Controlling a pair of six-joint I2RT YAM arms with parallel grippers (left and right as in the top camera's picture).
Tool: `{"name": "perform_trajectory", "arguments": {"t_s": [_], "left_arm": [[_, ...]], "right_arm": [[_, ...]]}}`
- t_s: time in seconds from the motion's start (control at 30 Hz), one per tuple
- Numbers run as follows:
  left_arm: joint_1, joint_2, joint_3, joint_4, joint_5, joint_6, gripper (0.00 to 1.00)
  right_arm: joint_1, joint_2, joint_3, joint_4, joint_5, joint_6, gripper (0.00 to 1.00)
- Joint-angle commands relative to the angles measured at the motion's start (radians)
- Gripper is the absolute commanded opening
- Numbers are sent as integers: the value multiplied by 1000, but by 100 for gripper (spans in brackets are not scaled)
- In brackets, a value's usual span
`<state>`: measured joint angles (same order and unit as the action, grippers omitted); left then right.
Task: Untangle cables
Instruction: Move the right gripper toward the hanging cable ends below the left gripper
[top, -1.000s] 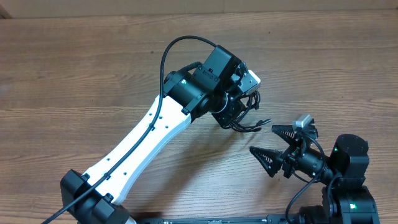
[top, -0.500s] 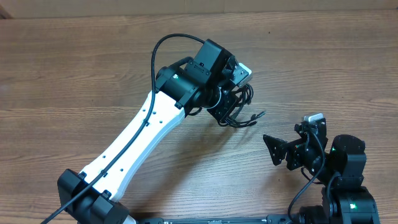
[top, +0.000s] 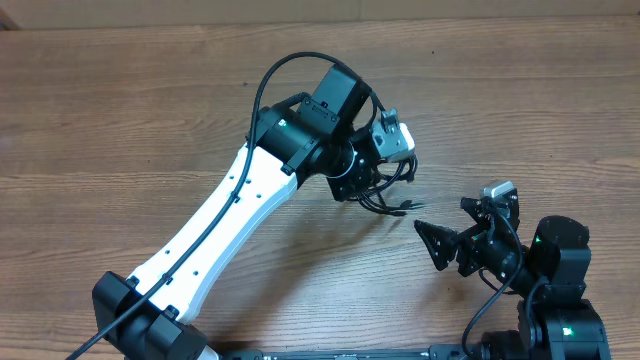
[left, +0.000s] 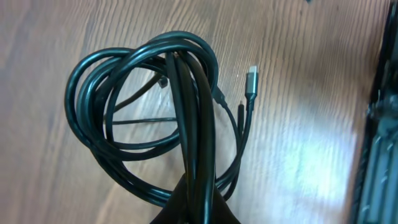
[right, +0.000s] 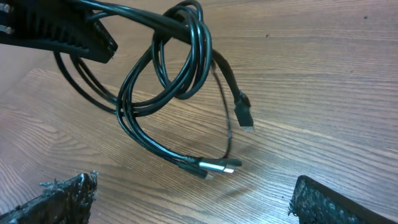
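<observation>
Looking from the robot's side outward, the right gripper (top: 441, 214) sits closest. Its fingers are spread wide and hold nothing, and it's pointed at the dangling mess, so I'd guess it's placed there to grab a loose end.

Just past it the cables (left: 193, 112) hang in a looped bunch. A silver plug (right: 217, 167) and a black plug (right: 244, 115) droop lowest, well above the table (top: 150, 120).

Behind that, the left gripper (left: 198, 198) is clamped tight on several strands at once. It's probably holding the bundle up so gravity opens the loops.

Nothing looks separated yet, so my read is the untangling has barely started.
</observation>
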<state>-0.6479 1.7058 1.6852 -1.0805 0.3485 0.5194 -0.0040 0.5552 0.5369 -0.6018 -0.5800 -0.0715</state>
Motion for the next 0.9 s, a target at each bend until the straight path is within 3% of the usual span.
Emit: {"name": "perform_trajectory", "arguments": {"t_s": [0.0,0.17,0.27,0.6,0.87], "left_arm": [[-1,-34,34,4,-14,333,4],[5,-34,34,13,-92,676,4],[6,-34,34,37,-124,809,4],[8,-34,34,91,-67,1029,4],[8,-34,34,91,11,1136,4]], "right_arm": [[7,-2,26,6,-17,-4,100],[7,-2,26,15,-18,60,100],[7,-2,26,26,-27,134,100],[7,-2,26,62,-169,240,100],[6,-2,26,64,91,534,100]]}}
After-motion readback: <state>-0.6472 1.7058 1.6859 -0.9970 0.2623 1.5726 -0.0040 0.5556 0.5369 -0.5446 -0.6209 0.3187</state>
